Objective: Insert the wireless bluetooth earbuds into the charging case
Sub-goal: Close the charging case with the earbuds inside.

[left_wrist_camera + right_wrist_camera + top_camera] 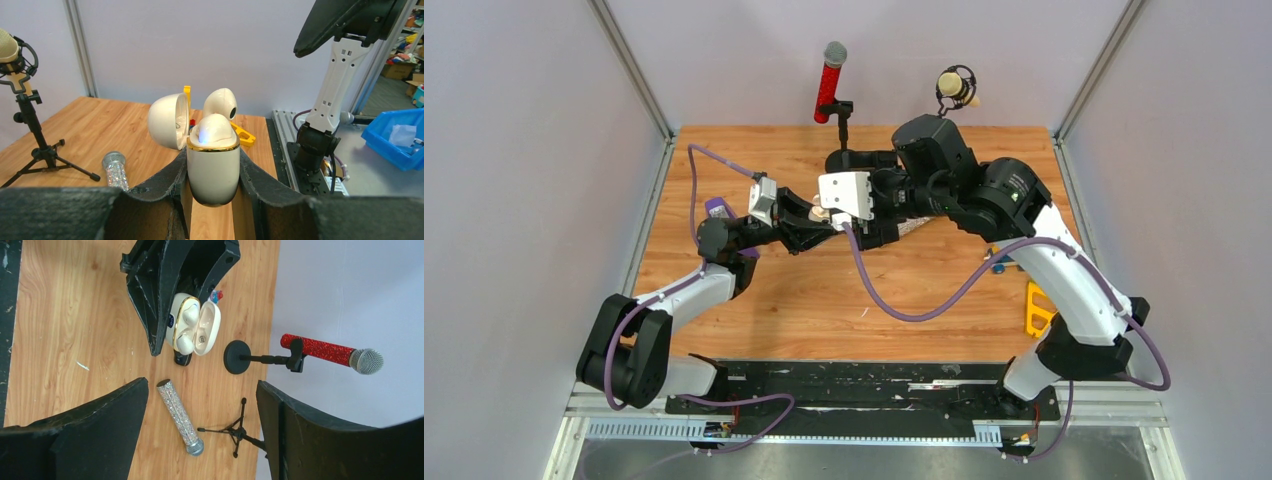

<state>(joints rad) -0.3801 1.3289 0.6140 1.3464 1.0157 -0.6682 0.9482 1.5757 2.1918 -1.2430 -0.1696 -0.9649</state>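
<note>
Left gripper (213, 155) pinches the open case (207, 327), its earbuds (190, 315) seen only from the wrists; right gripper (202, 385) gapes empty over a silver mic (180, 417).

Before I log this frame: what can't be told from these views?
- Top view: cream, gold-rimmed charging case almost wholly hidden under the right arm's white wrist mount.
- Left wrist view: seating of the rear cream earbud hidden behind the front cream earbud.
- Right wrist view: print inside the case lid too small to read.
</note>
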